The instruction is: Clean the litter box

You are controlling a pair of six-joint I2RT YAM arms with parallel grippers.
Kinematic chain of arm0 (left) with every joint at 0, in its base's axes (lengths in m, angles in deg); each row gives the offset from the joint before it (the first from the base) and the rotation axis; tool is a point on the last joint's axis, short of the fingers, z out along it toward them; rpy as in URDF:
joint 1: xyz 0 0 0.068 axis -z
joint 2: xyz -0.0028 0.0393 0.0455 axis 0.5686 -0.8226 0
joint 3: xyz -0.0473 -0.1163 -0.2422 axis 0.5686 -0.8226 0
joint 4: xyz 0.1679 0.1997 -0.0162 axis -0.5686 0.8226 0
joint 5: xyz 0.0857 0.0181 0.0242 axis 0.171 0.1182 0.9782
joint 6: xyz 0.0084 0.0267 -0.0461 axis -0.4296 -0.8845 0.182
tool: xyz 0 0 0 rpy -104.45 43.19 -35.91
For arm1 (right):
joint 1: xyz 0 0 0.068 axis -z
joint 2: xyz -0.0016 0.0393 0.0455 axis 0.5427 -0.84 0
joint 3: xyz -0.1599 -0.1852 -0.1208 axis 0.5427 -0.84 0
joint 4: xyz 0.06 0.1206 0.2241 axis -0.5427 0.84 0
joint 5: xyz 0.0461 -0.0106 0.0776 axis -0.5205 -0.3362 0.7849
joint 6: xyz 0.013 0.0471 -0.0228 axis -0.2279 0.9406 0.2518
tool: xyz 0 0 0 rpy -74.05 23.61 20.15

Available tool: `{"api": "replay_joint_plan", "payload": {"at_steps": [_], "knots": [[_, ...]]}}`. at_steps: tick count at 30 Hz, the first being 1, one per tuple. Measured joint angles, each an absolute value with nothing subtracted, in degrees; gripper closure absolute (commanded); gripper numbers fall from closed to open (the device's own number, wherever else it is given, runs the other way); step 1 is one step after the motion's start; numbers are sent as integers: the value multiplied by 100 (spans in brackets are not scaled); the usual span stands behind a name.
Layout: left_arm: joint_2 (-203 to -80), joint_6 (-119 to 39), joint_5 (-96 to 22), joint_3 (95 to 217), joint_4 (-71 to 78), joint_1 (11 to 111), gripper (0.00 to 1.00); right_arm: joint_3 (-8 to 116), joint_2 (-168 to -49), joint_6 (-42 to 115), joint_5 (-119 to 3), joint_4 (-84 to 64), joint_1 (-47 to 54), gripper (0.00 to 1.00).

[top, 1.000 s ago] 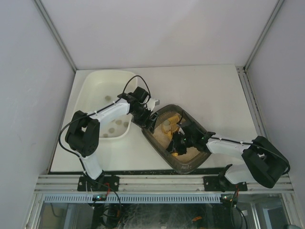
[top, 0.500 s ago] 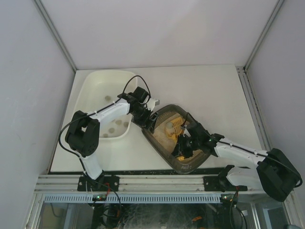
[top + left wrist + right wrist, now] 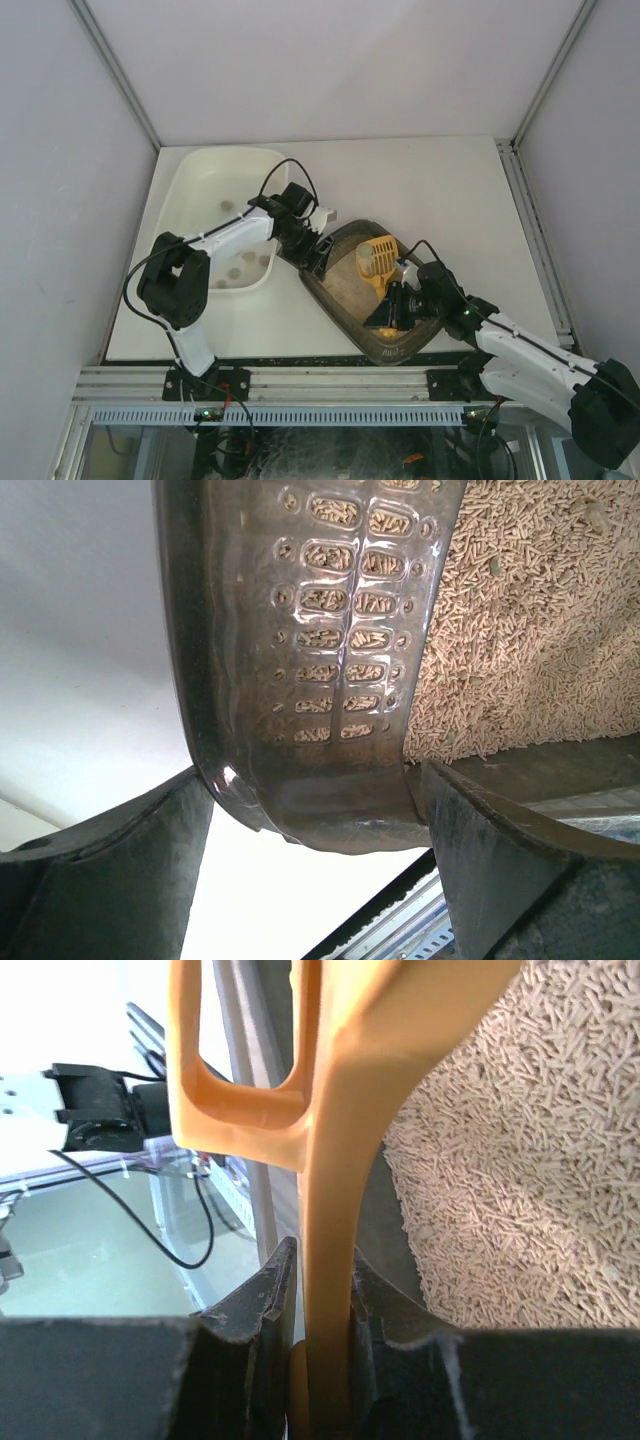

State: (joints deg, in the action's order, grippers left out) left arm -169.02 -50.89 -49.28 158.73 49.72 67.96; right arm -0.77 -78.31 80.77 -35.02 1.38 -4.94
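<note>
**Yellow scoop over the litter box, both arms on the job**

Brown plastic is what you want to look at first. The litter box (image 3: 332, 312) sits on the white desk (image 3: 440, 185) near the front edge, turned at an angle, just right of the white tub (image 3: 212, 185). It's between your two arms, and beige pellet litter (image 3: 520, 1160) covers its floor.

Your left arm (image 3: 235, 232) reaches across the tub's near corner to the box's far-left corner. From the left wrist you can see the left jaws spread wide with the ribbed rim filling the gap. One finger (image 3: 100, 880) is on the outside and the other is on the litter side, and both are pressed against the plastic. So they're grasping the litter box by its rim.

Your right arm (image 3: 530, 350) comes in from the front right. The right jaws are clenched tight on the scoop (image 3: 378, 258), with the flat handle pinched edge-on between them. In the top view the slotted head shows over the far part of the box, close to the far rim. You can't tell from these views whether the head touches the litter.

A few small greyish clumps (image 3: 245, 262) lie in the tub's near end.
</note>
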Motion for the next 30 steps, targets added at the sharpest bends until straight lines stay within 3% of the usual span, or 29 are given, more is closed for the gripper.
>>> {"api": "replay_joint_plan", "payload": {"at_steps": [13, 30], "knots": [[-16902, -5130, -4933, 15873, 4968, 6798, 13, -674, -7202, 8364, -3851, -1196, -671, 100], [-16902, -5137, -4941, 15873, 4968, 6793, 12, -604, -7462, 8816, -3781, -2011, -730, 100]]}}
